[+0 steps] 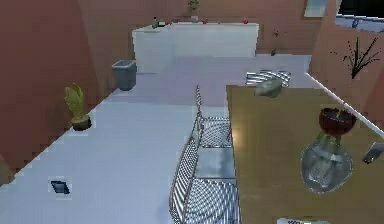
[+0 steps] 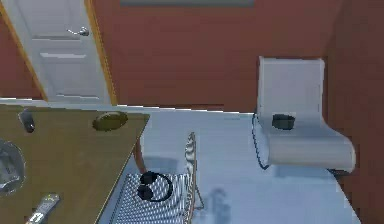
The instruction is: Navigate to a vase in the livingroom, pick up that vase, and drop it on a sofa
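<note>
A clear glass, vase-shaped vessel with a dark red top stands on the wooden table at the forward view's right. Its rounded glass side shows again at the arm side view's left edge, on the same table. A white cushioned seat with a tall back stands against the reddish wall at the arm side view's right, with a small dark thing lying on it.
A wire chair is tucked at the table's near side, a dark headphone-like thing on its seat. A grey bin, a potted plant and a white counter lie ahead. A white door is in the wall.
</note>
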